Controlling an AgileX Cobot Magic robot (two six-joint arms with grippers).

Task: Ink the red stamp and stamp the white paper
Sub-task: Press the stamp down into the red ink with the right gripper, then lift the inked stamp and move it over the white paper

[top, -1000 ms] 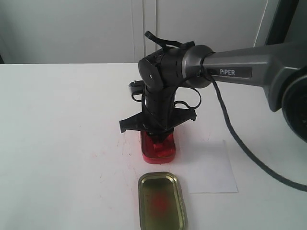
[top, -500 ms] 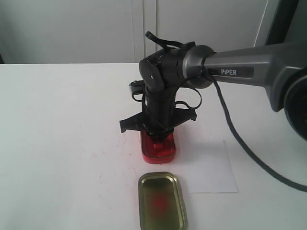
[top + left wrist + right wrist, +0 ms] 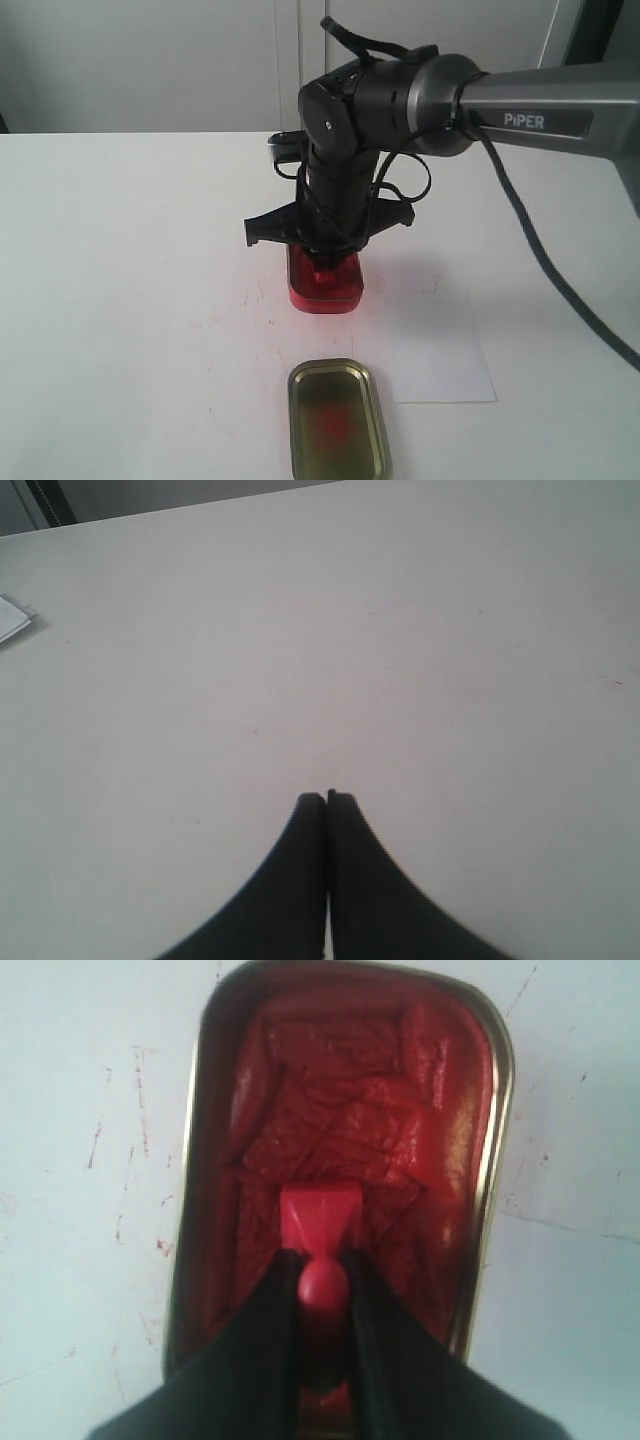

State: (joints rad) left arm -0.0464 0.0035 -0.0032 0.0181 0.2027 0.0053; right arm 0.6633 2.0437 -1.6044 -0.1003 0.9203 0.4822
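Stamping is left, I judge: the white paper (image 3: 440, 350) near the ink tin (image 3: 325, 290) looks unmarked. My right gripper (image 3: 322, 1262) pinches the red stamp (image 3: 320, 1215) by its handle, base at the paste. My left gripper (image 3: 326, 800) sits pressed together, empty.

The left hand (image 3: 327, 798) hangs over a bare stretch of the white desk (image 3: 420, 650), its two dark fingers (image 3: 300, 880) pressed together with only a hairline seam between them and nothing held. Out beyond the hand the desk is plain apart from a few faint reddish specks (image 3: 610, 680). Well away from the hand, at the far edge of the desk, the corner of a flat white thing (image 3: 12, 618) pokes into view, with a dark strip (image 3: 50, 498) behind it.
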